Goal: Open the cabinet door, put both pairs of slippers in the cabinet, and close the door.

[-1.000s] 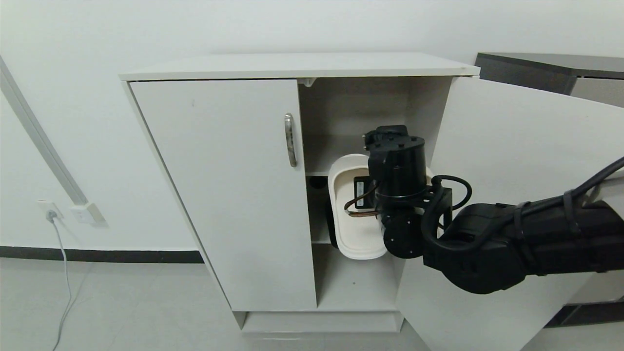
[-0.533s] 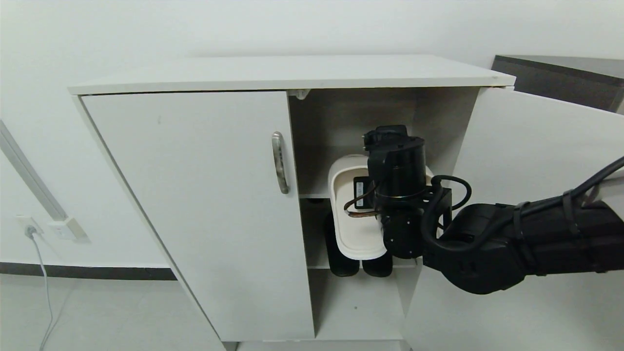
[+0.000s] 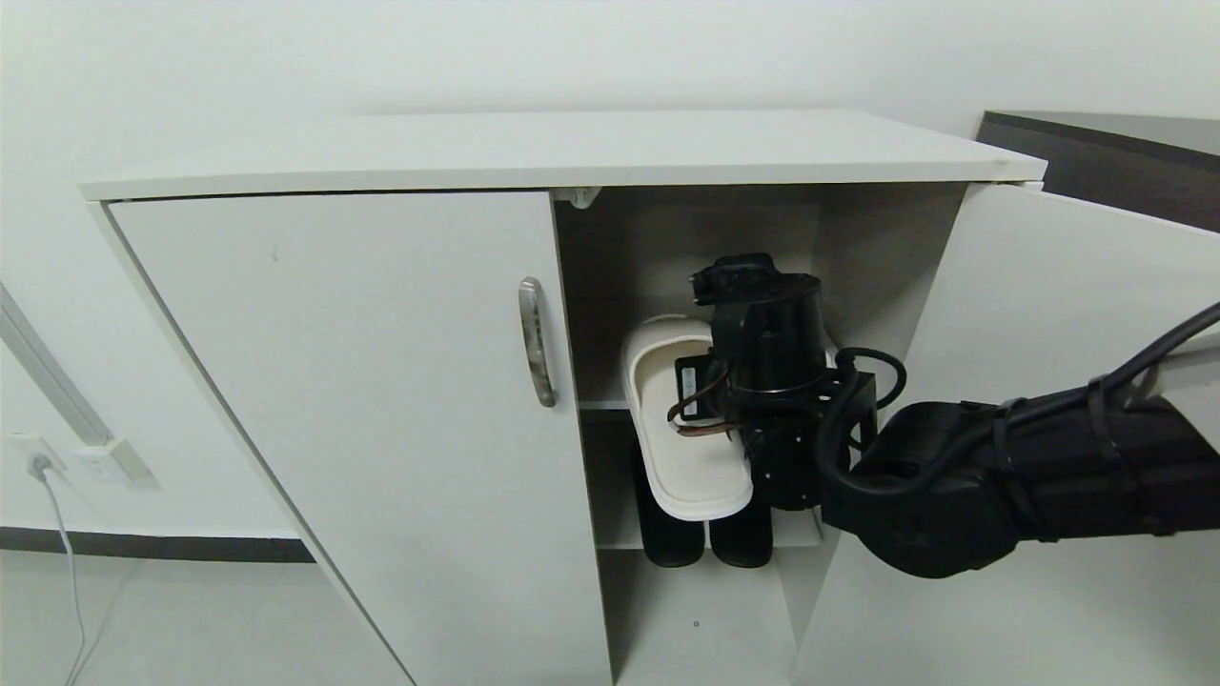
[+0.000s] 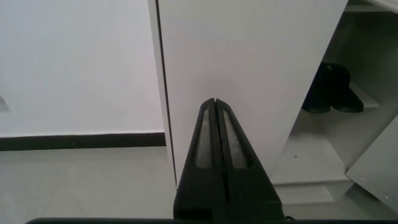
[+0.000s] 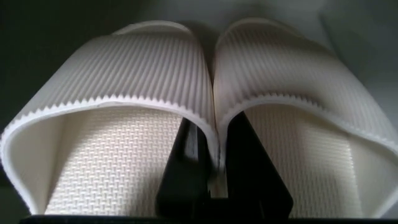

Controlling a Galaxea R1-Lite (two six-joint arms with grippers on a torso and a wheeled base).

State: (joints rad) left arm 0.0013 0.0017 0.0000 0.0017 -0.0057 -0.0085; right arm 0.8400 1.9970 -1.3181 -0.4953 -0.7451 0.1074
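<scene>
Backdrop: white wall [image 3: 191, 57], cabinet [image 3: 572, 143].
Left gripper [image 4: 214, 115]: jaws closed, empty, facing shut left door [image 3: 334, 400].
Black slippers [image 3: 705, 543]: on a shelf inside.
White slippers [image 3: 686, 467]: at the opening, above the black pair.
Right gripper [image 5: 214, 146]: we see it clamped on their inner walls.
Right door [image 3: 1029, 324]: open.

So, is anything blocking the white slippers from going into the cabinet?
Nothing visible does. The right door stands open, and the right gripper holds the white slippers at the opening, toes in above the upper shelf. The black slippers sit lower down, out of the path.
</scene>
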